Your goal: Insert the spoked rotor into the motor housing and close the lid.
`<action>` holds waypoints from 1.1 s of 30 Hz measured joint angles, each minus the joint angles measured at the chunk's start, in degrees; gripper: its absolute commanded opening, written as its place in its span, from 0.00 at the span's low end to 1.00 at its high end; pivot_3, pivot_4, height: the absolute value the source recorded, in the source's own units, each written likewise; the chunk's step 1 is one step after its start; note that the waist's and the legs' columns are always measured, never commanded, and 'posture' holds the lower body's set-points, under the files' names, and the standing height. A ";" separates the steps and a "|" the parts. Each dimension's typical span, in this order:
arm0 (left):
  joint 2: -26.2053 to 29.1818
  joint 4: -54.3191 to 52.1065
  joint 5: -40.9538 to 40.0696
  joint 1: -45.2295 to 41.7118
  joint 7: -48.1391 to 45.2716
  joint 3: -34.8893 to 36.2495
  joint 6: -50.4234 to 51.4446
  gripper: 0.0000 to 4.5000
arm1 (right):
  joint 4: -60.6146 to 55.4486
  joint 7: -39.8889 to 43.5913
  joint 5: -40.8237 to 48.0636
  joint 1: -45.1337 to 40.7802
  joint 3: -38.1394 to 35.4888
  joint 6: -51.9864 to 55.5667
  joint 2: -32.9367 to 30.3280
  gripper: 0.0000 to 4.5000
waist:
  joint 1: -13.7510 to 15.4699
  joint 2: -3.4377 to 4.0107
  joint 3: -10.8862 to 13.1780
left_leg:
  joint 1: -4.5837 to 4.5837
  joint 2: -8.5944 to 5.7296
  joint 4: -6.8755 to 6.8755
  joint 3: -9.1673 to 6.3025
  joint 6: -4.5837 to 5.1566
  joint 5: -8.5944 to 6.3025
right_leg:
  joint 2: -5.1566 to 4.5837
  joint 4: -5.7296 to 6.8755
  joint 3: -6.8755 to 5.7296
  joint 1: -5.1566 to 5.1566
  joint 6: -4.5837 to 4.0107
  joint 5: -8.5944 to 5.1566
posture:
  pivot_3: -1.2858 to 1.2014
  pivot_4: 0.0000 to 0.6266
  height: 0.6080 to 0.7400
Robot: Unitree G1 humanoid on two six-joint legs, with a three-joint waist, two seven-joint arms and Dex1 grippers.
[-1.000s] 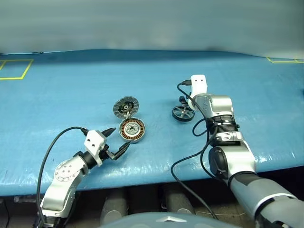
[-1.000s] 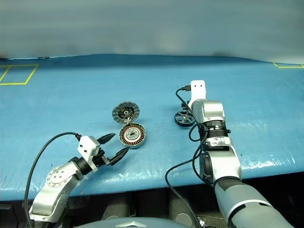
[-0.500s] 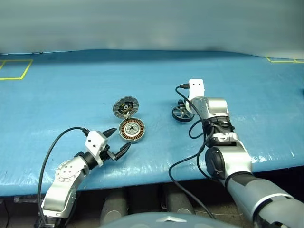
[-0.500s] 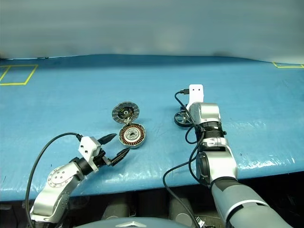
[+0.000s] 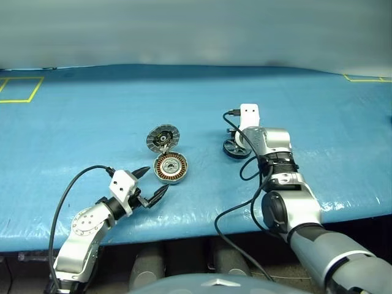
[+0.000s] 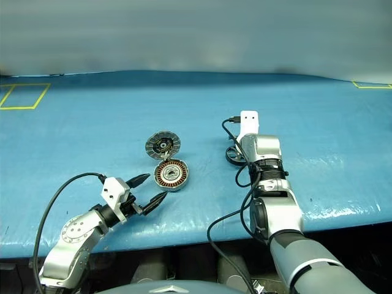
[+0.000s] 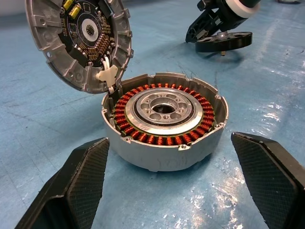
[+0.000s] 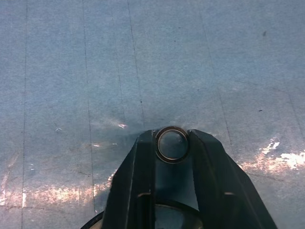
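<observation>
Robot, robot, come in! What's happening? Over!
Right pincer closing on small ring beside spoked rotor. Left pincer open beside motor housing. Lid up. Nothing blocking.

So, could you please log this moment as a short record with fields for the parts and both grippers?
surface: blue table cover
housing: round grey metal motor housing with copper coils, empty
lid: ribbed grey metal lid, hinged, standing open
rotor: dark spoked rotor, on the cover, right of the housing
left gripper: open, facing the housing, apart from it
right gripper: fingers closing on a small ring beside the rotor
</observation>
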 measured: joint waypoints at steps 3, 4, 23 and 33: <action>0.00 0.00 0.00 0.00 0.00 0.00 -0.05 1.00 | -0.25 0.00 0.14 0.17 -0.05 0.16 0.00 0.15 | -0.03 0.00 0.00 | 0.01 0.00 0.00 -0.02 0.01 0.01 | 0.00 0.00 0.00 0.02 0.00 0.00 | 0.52 0.24 1.00; 0.00 0.01 0.00 0.02 0.00 0.00 -0.07 1.00 | -1.38 0.05 0.16 0.61 0.01 0.76 0.04 0.15 | -0.01 0.00 0.00 | 0.01 0.00 0.00 -0.04 0.02 0.01 | 0.00 0.01 -0.01 0.02 0.00 0.00 | 0.52 0.24 1.00; 0.42 0.40 -0.04 -0.20 -0.30 0.07 -0.07 1.00 | -57.40 27.33 9.82 16.77 22.94 10.98 -15.01 0.15 | 0.07 0.13 0.07 | -0.05 0.02 -0.01 -0.03 0.02 0.01 | -0.03 0.01 -0.01 -0.11 -0.21 -0.17 | 0.52 0.24 1.00; -0.59 0.40 0.03 0.74 0.99 0.84 -2.58 1.00 | -65.89 34.43 9.48 21.53 36.13 3.94 -17.24 0.15 | 0.05 0.09 0.06 | 0.00 0.05 0.23 -0.03 0.02 0.01 | -0.04 0.07 -0.03 -0.03 -0.11 -0.32 | 0.52 0.24 1.00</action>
